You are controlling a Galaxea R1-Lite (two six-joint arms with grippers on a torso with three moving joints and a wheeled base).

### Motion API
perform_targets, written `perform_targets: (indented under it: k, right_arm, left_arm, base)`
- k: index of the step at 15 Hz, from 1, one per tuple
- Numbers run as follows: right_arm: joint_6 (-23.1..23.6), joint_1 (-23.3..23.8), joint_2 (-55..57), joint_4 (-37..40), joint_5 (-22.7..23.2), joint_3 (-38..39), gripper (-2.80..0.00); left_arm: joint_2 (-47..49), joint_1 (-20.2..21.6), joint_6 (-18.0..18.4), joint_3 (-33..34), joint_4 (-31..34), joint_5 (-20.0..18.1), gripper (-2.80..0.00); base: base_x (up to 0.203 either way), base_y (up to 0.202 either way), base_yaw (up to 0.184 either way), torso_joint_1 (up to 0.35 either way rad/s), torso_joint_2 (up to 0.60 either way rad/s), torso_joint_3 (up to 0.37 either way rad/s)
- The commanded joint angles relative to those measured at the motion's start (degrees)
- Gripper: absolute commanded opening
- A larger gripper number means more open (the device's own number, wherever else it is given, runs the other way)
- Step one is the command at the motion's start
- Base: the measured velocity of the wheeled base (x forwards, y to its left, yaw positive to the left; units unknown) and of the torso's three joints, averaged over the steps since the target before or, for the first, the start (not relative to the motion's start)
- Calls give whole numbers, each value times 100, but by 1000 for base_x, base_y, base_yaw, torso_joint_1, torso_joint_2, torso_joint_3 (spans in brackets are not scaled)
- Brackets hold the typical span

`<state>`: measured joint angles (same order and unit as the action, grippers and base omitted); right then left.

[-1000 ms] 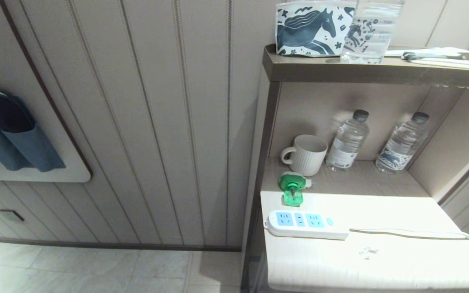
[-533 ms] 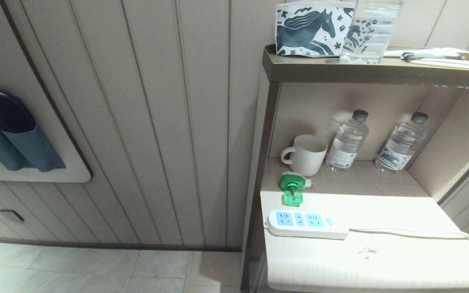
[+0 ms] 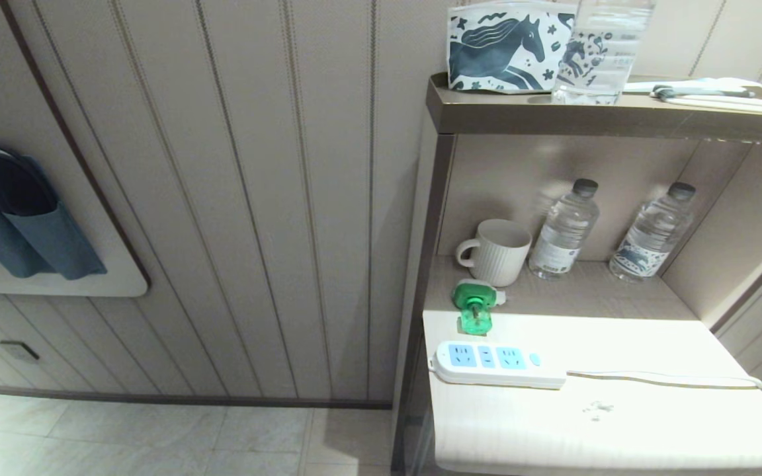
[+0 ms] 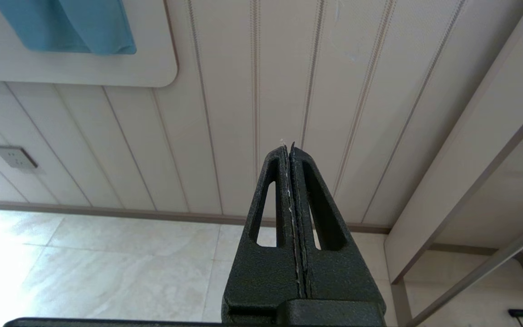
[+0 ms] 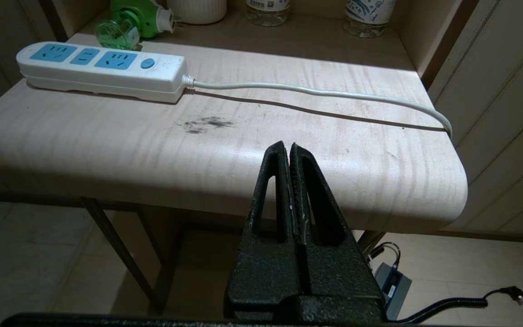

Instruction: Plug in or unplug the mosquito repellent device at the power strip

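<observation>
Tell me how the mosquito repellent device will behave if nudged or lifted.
The mosquito repellent device lies on its side beside the power strip, unplugged. Its round bottle may roll if pushed. Small and plastic, it is probably light. The smooth curved head could slip in a pinch.

Neither arm shows from the head camera. At twelve o'clock the horse-print pouch point(image 3: 510, 46) and the clear container point(image 3: 602, 49) beside it are cut off by the top edge. At nine o'clock the slippers point(image 3: 7, 198) run off the left edge. The power strip's cord point(image 3: 672, 380) drops over the surface point(image 3: 619, 430) at three o'clock, its end hidden. The bottle labels point(image 3: 556, 254) are too small to read.
</observation>
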<state>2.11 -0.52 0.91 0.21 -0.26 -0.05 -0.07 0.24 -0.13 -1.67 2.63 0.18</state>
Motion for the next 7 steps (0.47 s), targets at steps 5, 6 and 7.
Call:
perform_targets:
  k: [5,6,7]
  right_arm:
    - [-177,0,-47,23,-97,5,-280]
    - [-185,0,-47,23,-97,5,-280]
    - [-193,0,-56,23,-97,5,-280]
  left_arm:
    - [7,2,-4,0,0,6,-280]
    - [7,2,-4,0,0,0,-280]
    - [7,2,5,0,0,3,-280]
  base:
    - [0,0,0,0,0,0]
    - [0,0,0,0,0,0]
    - [0,0,0,0,0,0]
